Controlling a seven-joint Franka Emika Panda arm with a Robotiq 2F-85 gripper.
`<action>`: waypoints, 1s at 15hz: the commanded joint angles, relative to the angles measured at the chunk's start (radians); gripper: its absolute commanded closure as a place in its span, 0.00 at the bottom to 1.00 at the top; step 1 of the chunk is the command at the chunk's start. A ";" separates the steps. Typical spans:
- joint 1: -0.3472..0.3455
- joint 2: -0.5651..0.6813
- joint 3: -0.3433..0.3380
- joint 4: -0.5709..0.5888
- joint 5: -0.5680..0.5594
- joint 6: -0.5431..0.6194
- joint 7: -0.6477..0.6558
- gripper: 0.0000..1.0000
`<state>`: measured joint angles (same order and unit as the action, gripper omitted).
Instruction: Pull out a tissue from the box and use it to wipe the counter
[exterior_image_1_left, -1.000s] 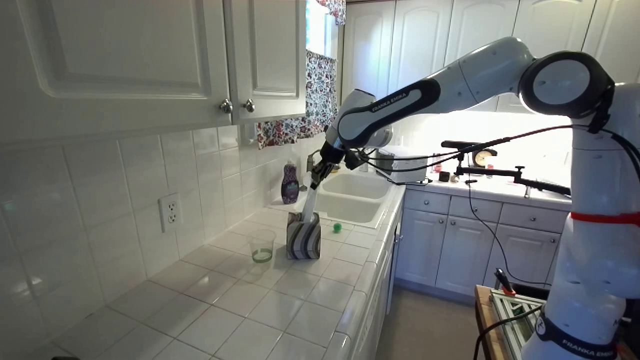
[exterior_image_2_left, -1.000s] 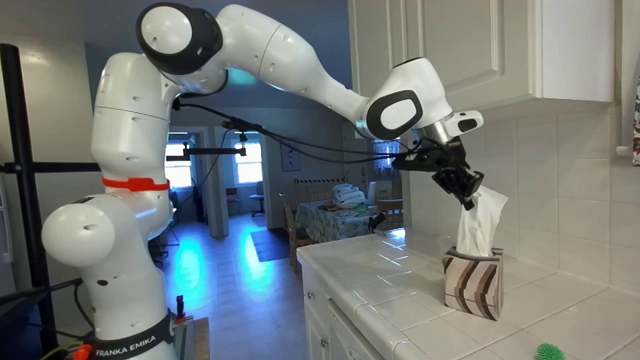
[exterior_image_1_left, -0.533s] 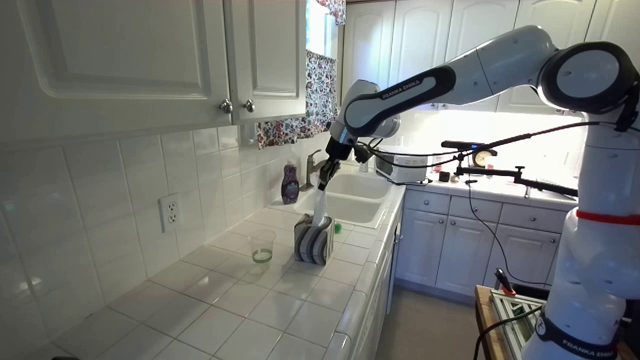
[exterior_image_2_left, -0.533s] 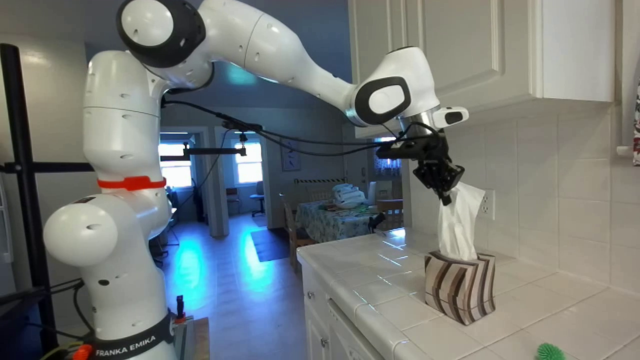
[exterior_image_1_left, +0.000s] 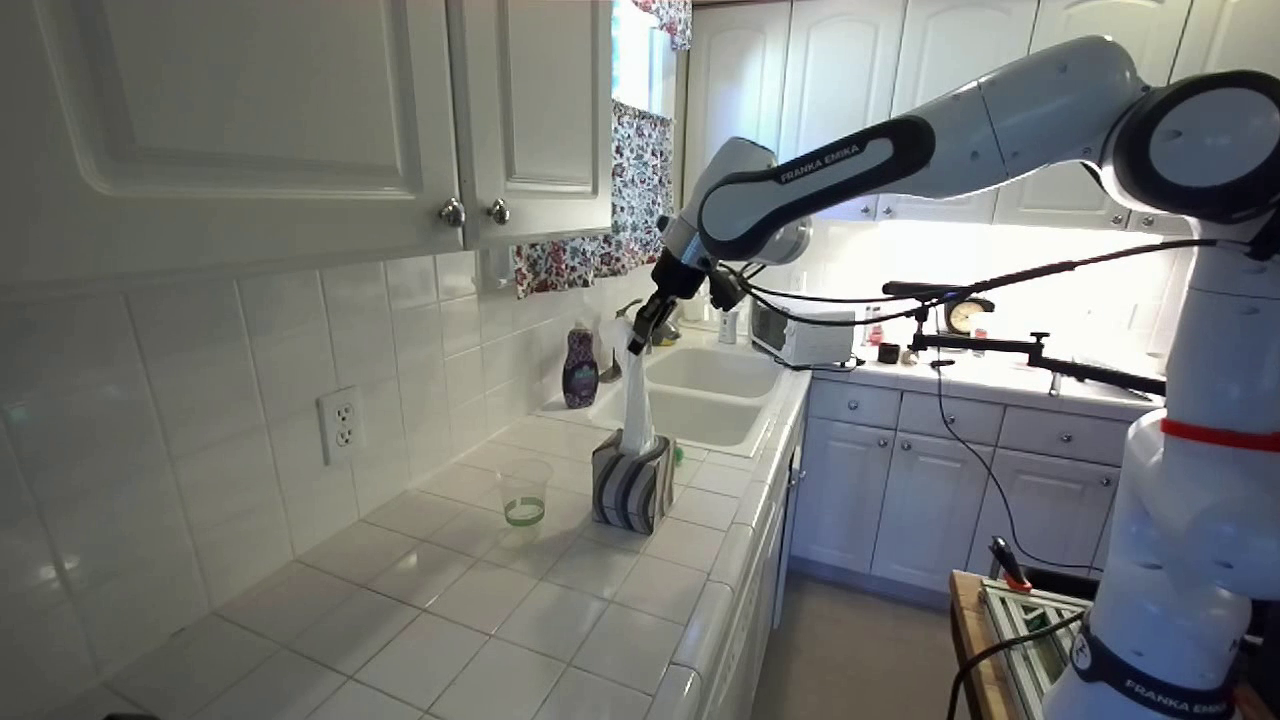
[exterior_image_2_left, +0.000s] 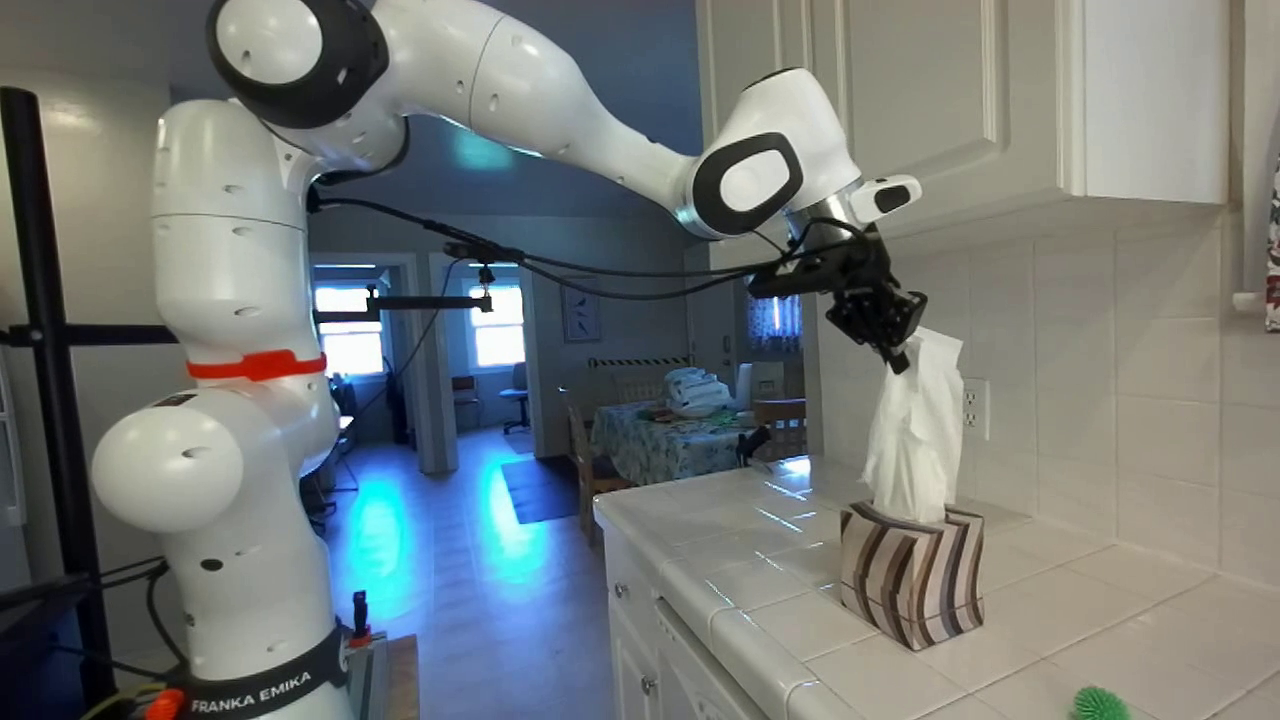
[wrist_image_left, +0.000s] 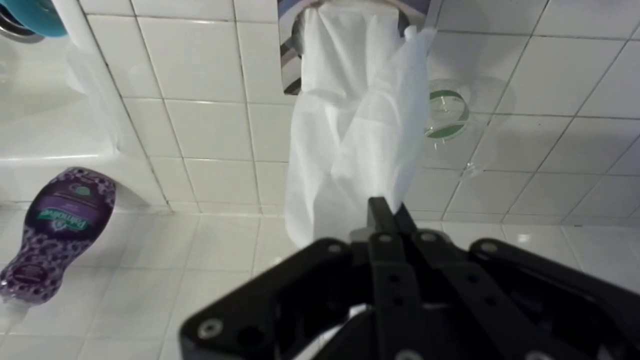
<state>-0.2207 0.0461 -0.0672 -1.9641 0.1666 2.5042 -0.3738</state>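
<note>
Lifted since the earlier frame: black two-finger tool (wrist_image_left: 391, 207), clenched on the white, crumpled paper tissue (exterior_image_2_left: 915, 440). White jointed arm (exterior_image_2_left: 535, 95) arches outward, then slopes downward. Tissue runs into the brown-striped cardboard box (exterior_image_2_left: 912, 585) on the white-tiled counter (exterior_image_2_left: 1075, 615).

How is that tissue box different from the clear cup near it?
The box is square-cornered and striped; the cup is round and see-through, with a green band. A white tissue runs from the box up to the gripper; the cup stands apart from the gripper. Both stand on the tiled counter.
</note>
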 joint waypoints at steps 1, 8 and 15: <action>0.027 -0.052 -0.019 -0.042 0.039 -0.003 -0.042 1.00; 0.067 -0.114 -0.024 -0.066 0.188 -0.098 -0.227 1.00; 0.113 -0.115 -0.024 -0.070 0.204 -0.230 -0.336 1.00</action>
<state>-0.1347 -0.0599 -0.0752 -2.0070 0.3681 2.3073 -0.6603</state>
